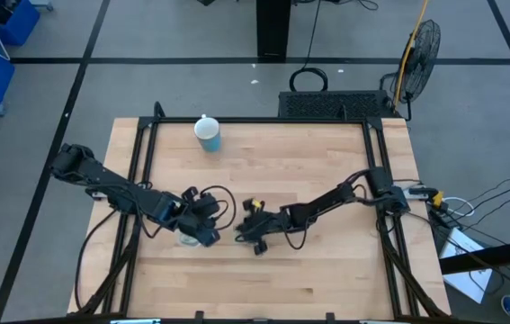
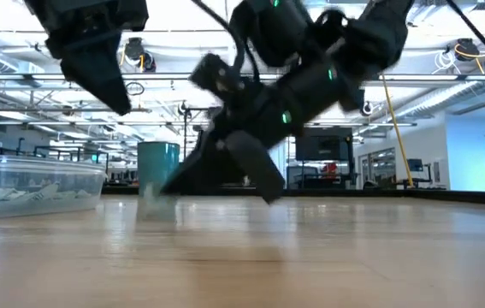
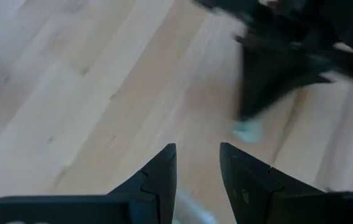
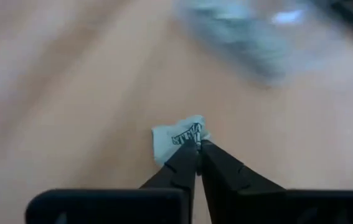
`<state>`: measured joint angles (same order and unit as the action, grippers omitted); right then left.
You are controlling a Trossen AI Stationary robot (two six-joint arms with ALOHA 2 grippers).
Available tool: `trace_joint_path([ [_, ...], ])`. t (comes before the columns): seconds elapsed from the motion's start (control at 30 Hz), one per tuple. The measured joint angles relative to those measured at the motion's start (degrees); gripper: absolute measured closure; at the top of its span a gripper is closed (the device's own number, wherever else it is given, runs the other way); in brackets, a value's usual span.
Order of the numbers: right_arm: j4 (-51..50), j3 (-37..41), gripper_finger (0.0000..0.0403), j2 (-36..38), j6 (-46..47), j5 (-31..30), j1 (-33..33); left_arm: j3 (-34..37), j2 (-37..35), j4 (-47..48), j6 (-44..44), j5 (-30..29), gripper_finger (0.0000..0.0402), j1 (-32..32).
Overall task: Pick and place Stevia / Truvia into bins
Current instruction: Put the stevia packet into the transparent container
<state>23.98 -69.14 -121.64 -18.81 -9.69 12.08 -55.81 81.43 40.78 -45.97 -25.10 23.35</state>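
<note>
My right gripper point(image 4: 196, 144) is low over the middle of the table point(image 1: 326, 180), shut on one pale green and white Stevia packet point(image 4: 177, 138). In the low view that packet point(image 2: 151, 202) shows as a pale blur at the fingertips, just over the wood. The clear tub point(image 2: 28, 181) stands to its left with several packets on its floor. In the high view the tub point(image 1: 185, 240) lies partly under my left gripper point(image 1: 204, 230). My left gripper point(image 3: 198, 163) is open, raised above the tub and holds nothing. My right gripper pinches the packet by one edge point(image 4: 188, 138) between its two fingertips. The fingers slant down from the table's right side. The rest of the packet sticks out ahead of the fingertips. Whether the packet touches the wood I cannot tell.
A blue-green cup with a white inside point(image 1: 208, 135) stands near the far edge, left of centre. Black rails point(image 1: 142, 171) run along the table's left and right sides. Bare wood lies near and to the right of the grippers.
</note>
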Motion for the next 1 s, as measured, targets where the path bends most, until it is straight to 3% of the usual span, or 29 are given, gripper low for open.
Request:
trace_joint_path([
  [0.13, 0.07, -0.22, 0.0394, 4.24, -8.97, -15.57, -0.24, 0.00, 0.00, -6.83, -0.64, -0.54, 0.0275, -0.04],
  [0.23, -0.77, -0.15, 0.0400, 5.99, -10.59, -19.44, -0.82, 0.02, 0.00, -10.99, 1.01, -0.74, 0.0275, -0.25],
  [0.47, -2.63, -0.11, 0.0397, 11.05, -7.82, -17.87, -1.14, 0.09, -0.01, -9.53, 5.75, -3.85, 0.0275, -0.57],
  [0.7, -2.39, -0.13, 0.0397, 14.42, -0.30, -2.56, -1.50, 0.11, -0.01, -9.54, 9.13, -6.91, 0.0275, -1.24],
  [1.0, -2.98, -0.13, 0.0397, 14.36, 0.04, -1.65, -1.93, 0.13, 0.00, -9.88, 10.80, -6.21, 0.0275, -0.76],
])
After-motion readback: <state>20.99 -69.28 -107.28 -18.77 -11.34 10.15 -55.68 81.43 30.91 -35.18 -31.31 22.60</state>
